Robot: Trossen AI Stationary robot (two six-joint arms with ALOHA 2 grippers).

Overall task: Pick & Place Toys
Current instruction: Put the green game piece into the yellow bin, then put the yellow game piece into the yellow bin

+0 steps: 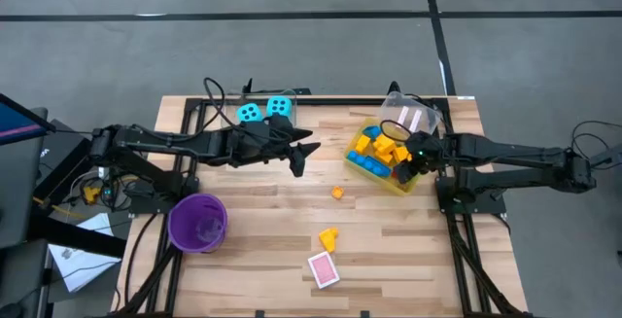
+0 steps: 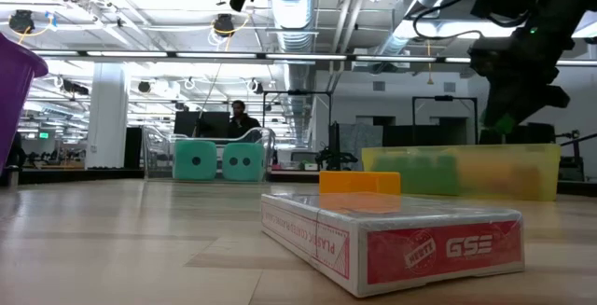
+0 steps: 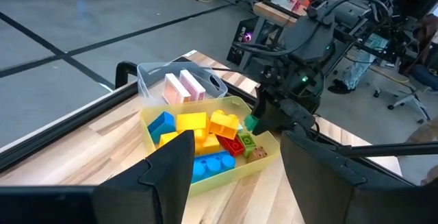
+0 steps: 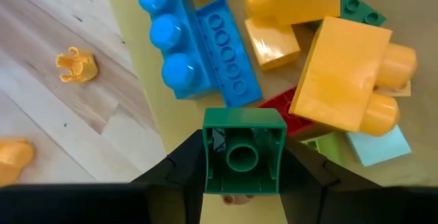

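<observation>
Green brick (image 4: 243, 152) pinched between my right gripper (image 4: 243, 183) fingers, held above the yellow bin (image 1: 420, 180) at the table's right side — bricks (image 4: 345, 73) heaped inside. My left gripper (image 1: 299, 159), mid-table, fingers apart and empty; two cyan dice (image 1: 264, 110) sit at the far edge.

2 dark, near-black arms, chunky jointed segments, matte finish. Left arm (image 1: 185, 144) trailing thin black cables near its base, fingers (image 3: 171, 172) flat, angular and black. Right arm (image 1: 510, 153) same build, small green light glowing near the wrist, thin cable looping off its far end. No markings readable.
</observation>
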